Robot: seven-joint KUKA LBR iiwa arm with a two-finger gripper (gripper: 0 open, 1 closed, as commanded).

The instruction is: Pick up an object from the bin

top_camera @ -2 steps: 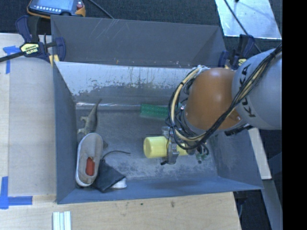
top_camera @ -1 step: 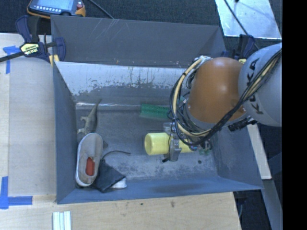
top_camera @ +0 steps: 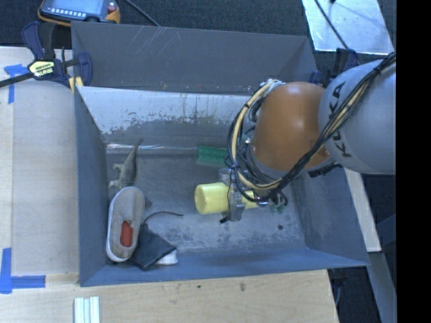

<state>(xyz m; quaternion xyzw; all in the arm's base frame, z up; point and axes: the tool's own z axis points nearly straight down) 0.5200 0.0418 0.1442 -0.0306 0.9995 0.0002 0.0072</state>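
A pale yellow plastic cylinder (top_camera: pixel 211 198) lies on its side near the middle of the floor of the grey metal bin (top_camera: pixel 202 66), its rounded end towards the left. The hand (top_camera: pixel 235 211) sits at the cylinder's right end and overlaps it in the view. I cannot tell whether the hand is spread, pressed together or pinching the cylinder.

Just behind the cylinder, towards the back wall, lies a small green plastic piece (top_camera: pixel 211 155). On the left of the floor are a grey lizard-shaped toy (top_camera: pixel 125 169), a white oval shell with a red insert (top_camera: pixel 125 222) and, against the shell's lower end by the front wall, a black wedge-shaped piece (top_camera: pixel 152 247). A thin dark wire (top_camera: pixel 167 214) curves between shell and cylinder.
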